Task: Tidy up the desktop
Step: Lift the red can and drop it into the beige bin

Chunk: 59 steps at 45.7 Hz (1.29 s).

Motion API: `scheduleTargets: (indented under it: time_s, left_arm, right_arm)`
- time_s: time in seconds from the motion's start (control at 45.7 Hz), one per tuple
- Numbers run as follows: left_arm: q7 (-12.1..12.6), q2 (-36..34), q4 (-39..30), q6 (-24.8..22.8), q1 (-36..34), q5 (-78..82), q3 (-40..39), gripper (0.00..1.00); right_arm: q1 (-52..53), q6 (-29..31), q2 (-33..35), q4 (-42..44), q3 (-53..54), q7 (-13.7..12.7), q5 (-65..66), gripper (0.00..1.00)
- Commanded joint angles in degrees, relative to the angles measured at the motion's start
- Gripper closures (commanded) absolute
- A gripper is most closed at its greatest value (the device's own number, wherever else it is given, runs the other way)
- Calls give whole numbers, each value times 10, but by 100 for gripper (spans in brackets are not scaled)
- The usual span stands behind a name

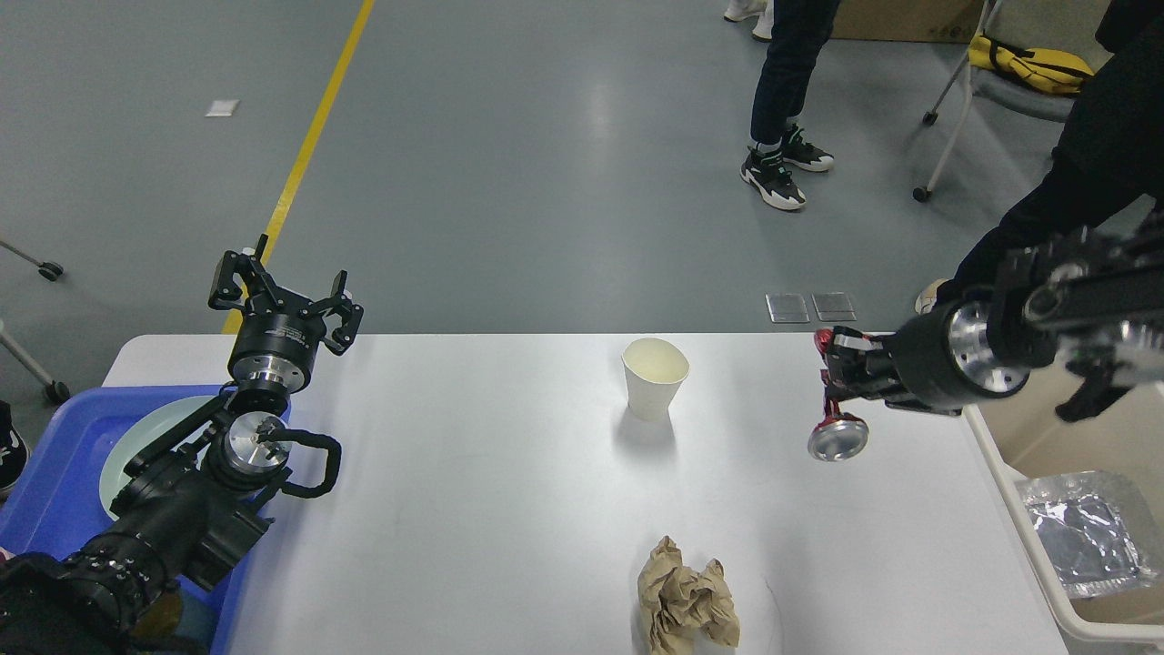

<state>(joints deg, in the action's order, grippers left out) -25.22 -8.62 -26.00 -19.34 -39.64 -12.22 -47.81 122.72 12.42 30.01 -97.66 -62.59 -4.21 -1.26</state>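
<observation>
The white desktop (473, 473) spans the view. My right gripper (837, 382) hangs above its right part, shut on a red drink can (835, 428) whose silver end faces me. A white paper cup (655, 377) stands upright near the far edge. A crumpled brown paper ball (687, 600) lies near the front edge. My left gripper (284, 293) is raised at the far left over the table's corner, open, with nothing between its fingers.
A blue tray (55, 482) holding a pale green plate (150, 437) sits at the left under my left arm. A beige bin (1018, 509) with crumpled foil (1082, 537) inside stands at the right. People's legs and a chair are beyond the table.
</observation>
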Motion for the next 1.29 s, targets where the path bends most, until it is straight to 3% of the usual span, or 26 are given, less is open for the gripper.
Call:
scheduleTargets:
  time_s: [0.0, 0.088, 0.219, 0.285, 0.416, 0.547, 0.701, 0.898, 0.985, 1.095, 1.27]
  left_arm:
    - [0, 0, 0, 0, 0, 0, 0, 2]
    - [0, 0, 0, 0, 0, 0, 0, 2]
    - [0, 0, 0, 0, 0, 0, 0, 2]
    - [0, 0, 0, 0, 0, -1, 0, 2]
    - [0, 1, 0, 0, 0, 0, 0, 2]
    - [0, 1, 0, 0, -1, -1, 0, 2]
    - [0, 1, 0, 0, -1, 0, 0, 2]
    - [0, 1, 1, 0, -1, 0, 0, 2]
    - [0, 1, 1, 0, -1, 0, 0, 2]
    - [0, 1, 0, 0, -1, 0, 0, 2]
    - [0, 1, 0, 0, -1, 0, 0, 2]
  right_arm:
    - [132, 152, -34, -1, 1, 0, 10, 100]
    - [178, 203, -43, -9, 16, 0, 12, 100]
    - [180, 208, -42, -18, 30, 0, 14, 100]
    - [158, 189, -37, -14, 23, -1, 26, 100]
    - [53, 96, -5, 40, -4, -1, 91, 100]
    - [-111, 34, 32, 172, -15, -1, 129, 100]
    - [-303, -22, 53, 397, -3, 0, 131, 100]
    - [-593, -149, 44, 719, 60, 5, 123, 100]
    - [-703, -195, 8, 832, 96, 5, 122, 100]
    - [-781, -230, -23, 883, 123, 5, 122, 100]
    - [-811, -251, -44, 888, 119, 4, 122, 100]
